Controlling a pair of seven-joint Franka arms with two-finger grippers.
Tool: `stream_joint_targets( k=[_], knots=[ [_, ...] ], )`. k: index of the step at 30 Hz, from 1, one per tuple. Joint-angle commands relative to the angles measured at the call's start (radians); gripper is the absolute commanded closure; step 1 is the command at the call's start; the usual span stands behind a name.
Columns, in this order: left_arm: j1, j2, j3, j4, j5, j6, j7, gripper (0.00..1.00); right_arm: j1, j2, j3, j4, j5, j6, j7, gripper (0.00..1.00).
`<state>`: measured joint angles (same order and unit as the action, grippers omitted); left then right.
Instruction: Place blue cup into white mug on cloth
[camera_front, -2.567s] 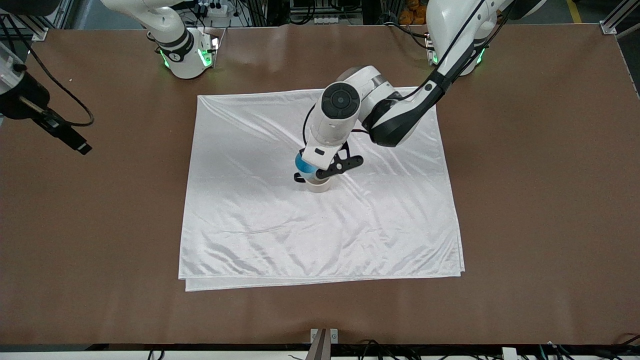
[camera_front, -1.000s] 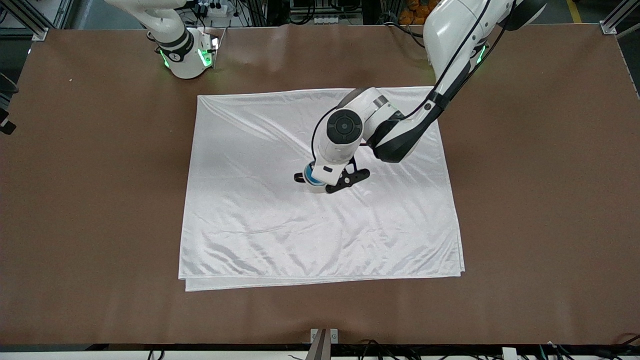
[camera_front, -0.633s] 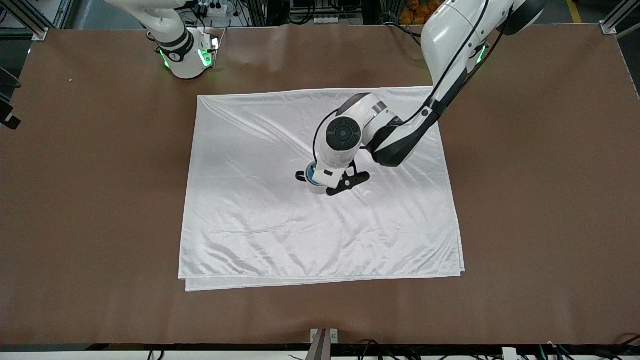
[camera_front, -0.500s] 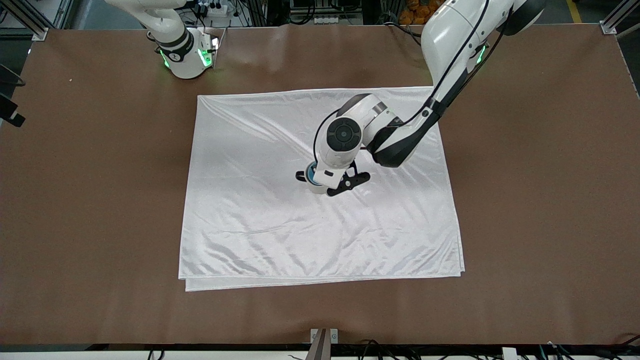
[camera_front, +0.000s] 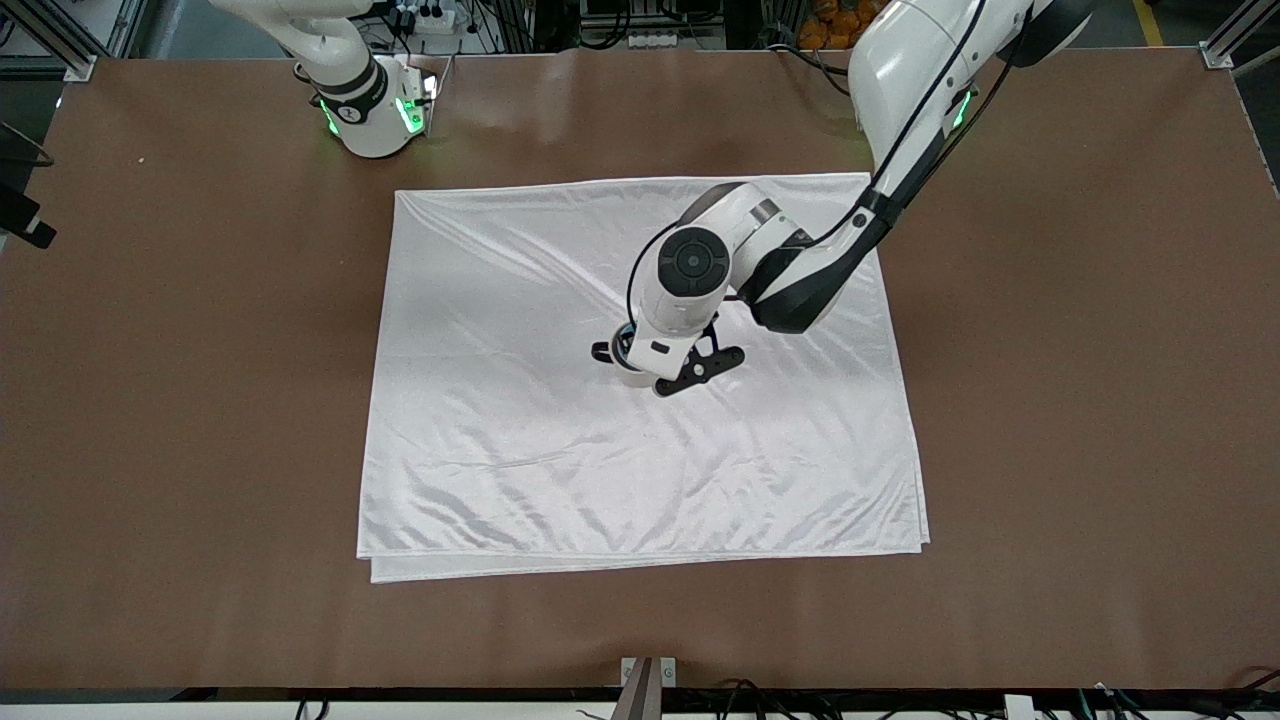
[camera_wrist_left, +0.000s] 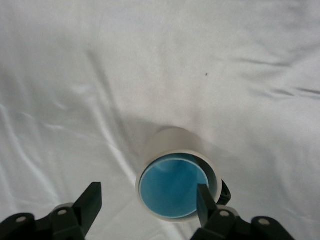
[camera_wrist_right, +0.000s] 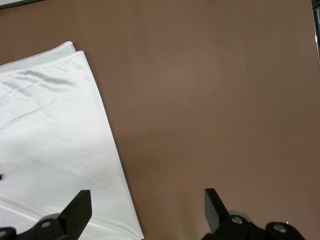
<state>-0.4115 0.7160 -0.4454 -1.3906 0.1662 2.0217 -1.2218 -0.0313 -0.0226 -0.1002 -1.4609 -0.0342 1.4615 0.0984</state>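
We found the blue cup (camera_wrist_left: 173, 186) seated inside the white mug (camera_wrist_left: 172, 150), which stood near the middle of the cloth (camera_front: 520, 450) on the table (camera_front: 1050, 400). Our left end effector (camera_wrist_left: 147, 205) hung spread wide around the mug, gripping nothing, probably to let the cup drop free. Our right end effector (camera_wrist_right: 145, 210) waited, wide and empty, over bare table beside the cloth's corner.

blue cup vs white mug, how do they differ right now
The blue cup is bright blue inside; the white mug is cream-white outside. The blue cup sits nested in the white mug, so it is the narrower one, and only its inside shows. The white mug stands straight on the cloth; the blue cup rests in the mug. The white mug has a small black handle; none shows on the blue cup. Both are round, upright and open-topped.
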Motion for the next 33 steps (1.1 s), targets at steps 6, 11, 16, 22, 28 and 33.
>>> stream_joint_targets(
  k=[6,11,16,22,28,33],
  knots=[
    [0.054,-0.101,0.068,-0.008,0.078,-0.012,0.136,0.00,-0.006,-0.002,0.000,0.016,0.017,-0.020,-0.014,0.00],
    [0.079,-0.133,0.132,-0.008,0.084,-0.012,0.235,0.00,-0.004,-0.002,0.000,0.016,0.017,-0.020,-0.013,0.00],
    [0.184,-0.168,0.142,-0.010,0.076,-0.017,0.373,0.00,-0.004,-0.002,0.000,0.016,0.017,-0.021,-0.013,0.00],
    [0.335,-0.187,0.132,-0.008,0.064,-0.049,0.579,0.00,-0.004,-0.004,0.000,0.016,0.016,-0.024,-0.014,0.00],
    [0.430,-0.210,0.134,-0.008,0.065,-0.063,0.737,0.00,-0.004,-0.014,0.000,0.013,0.016,-0.030,-0.014,0.00],
    [0.514,-0.211,0.119,-0.007,0.065,-0.083,0.846,0.00,-0.002,-0.016,0.005,0.010,0.016,-0.032,-0.016,0.00]
  ],
)
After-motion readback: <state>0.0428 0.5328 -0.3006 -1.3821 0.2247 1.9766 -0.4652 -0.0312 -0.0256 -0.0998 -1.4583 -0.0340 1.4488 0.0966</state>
